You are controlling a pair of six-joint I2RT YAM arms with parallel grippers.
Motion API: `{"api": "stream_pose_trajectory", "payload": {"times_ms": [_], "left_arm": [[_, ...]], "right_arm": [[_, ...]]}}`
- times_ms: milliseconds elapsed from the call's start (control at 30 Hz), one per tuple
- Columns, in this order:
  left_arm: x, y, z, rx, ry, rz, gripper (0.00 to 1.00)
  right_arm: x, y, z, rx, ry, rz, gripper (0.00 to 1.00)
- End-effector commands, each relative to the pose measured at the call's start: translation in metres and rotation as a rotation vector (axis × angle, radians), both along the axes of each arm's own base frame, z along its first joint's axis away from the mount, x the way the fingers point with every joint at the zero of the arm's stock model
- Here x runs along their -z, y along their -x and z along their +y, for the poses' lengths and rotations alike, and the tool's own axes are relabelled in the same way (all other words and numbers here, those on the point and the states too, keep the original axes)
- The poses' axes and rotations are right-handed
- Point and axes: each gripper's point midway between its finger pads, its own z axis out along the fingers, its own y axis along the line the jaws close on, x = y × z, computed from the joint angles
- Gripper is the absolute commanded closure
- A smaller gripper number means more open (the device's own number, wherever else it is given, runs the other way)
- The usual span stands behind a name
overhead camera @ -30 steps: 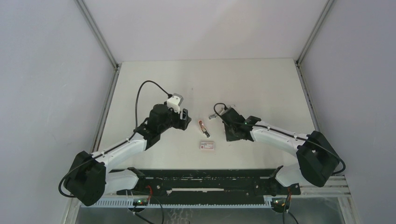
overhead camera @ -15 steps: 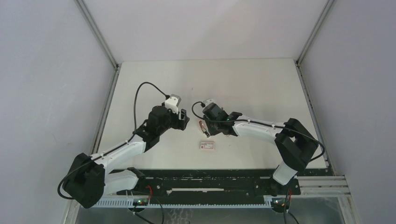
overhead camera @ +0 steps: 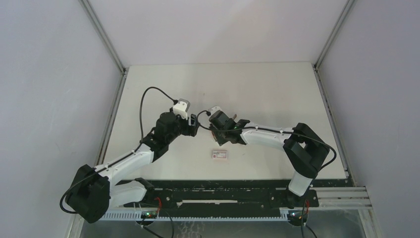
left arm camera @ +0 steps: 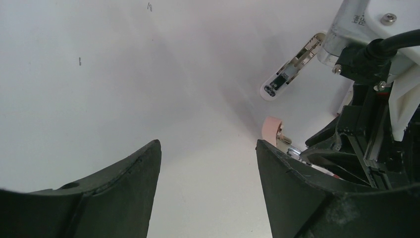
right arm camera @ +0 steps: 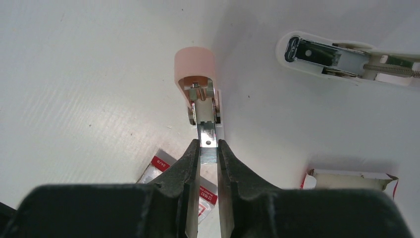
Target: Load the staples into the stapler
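Note:
The stapler point(right arm camera: 196, 65) is pink, lies open on the table, and its metal channel point(right arm camera: 206, 130) runs toward my right gripper. My right gripper point(right arm camera: 209, 154) is shut on the staples point(right arm camera: 209, 156), a short grey strip held at the near end of that channel. In the top view my right gripper point(overhead camera: 219, 130) covers most of the stapler point(overhead camera: 214, 134). My left gripper point(overhead camera: 194, 128) is open and empty, high over bare table just left of the stapler. The stapler's pink end point(left arm camera: 272, 130) shows beside my left gripper's point(left arm camera: 208, 166) right finger.
A small white box with a red label point(overhead camera: 219, 154) lies just near of the stapler, partly under my right fingers point(right arm camera: 161, 168). A white and metal piece with a spring point(right arm camera: 337, 53) lies apart from the stapler. An open white box point(right arm camera: 349, 179) lies nearby.
My right arm has swung left from beside the stapler to directly over it, bringing the staples to its channel. My left gripper has barely moved.

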Motion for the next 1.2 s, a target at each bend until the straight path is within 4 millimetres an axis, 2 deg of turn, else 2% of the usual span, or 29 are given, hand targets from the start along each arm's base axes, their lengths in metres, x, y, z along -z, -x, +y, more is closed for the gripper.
{"api": "stream_pose_trajectory", "payload": {"times_ms": [0, 600, 1167], "left_arm": [[-0.008, -0.001, 0.002, -0.015, 0.031, -0.031, 0.25], [-0.006, -0.002, 0.001, -0.013, 0.030, -0.023, 0.25], [-0.005, -0.002, 0.001, -0.012, 0.026, -0.021, 0.25]], "right_arm": [[-0.018, -0.014, 0.019, -0.031, -0.043, -0.068, 0.86], [-0.009, -0.012, 0.024, -0.049, -0.045, -0.044, 0.87], [0.000, -0.012, 0.020, -0.042, -0.021, -0.029, 0.87]]}}
